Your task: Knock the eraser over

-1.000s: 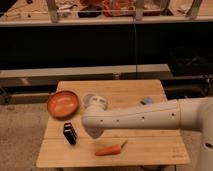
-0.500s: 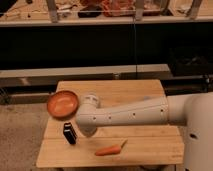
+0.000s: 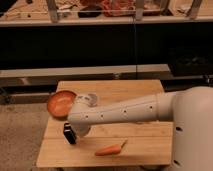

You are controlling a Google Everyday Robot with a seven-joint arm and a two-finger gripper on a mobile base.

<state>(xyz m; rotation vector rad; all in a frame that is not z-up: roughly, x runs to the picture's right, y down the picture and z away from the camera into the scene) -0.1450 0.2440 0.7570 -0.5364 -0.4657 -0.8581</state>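
The eraser (image 3: pixel 69 134) is a small black block that stands slightly tilted on the wooden table (image 3: pixel 130 89), near its left front. My white arm (image 3: pixel 135 110) reaches from the right across the table. Its end, with the gripper (image 3: pixel 79 129), hangs right beside the eraser's right side and seems to touch it. The gripper is mostly hidden under the arm's wrist.
An orange bowl (image 3: pixel 60 103) sits at the table's left edge, just behind the eraser. A carrot (image 3: pixel 110 149) lies near the front edge, right of the eraser. A dark shelf unit stands behind the table. The floor lies left of the table.
The arm has swung left across the table, and its end has come beside the eraser. The eraser stands as before.
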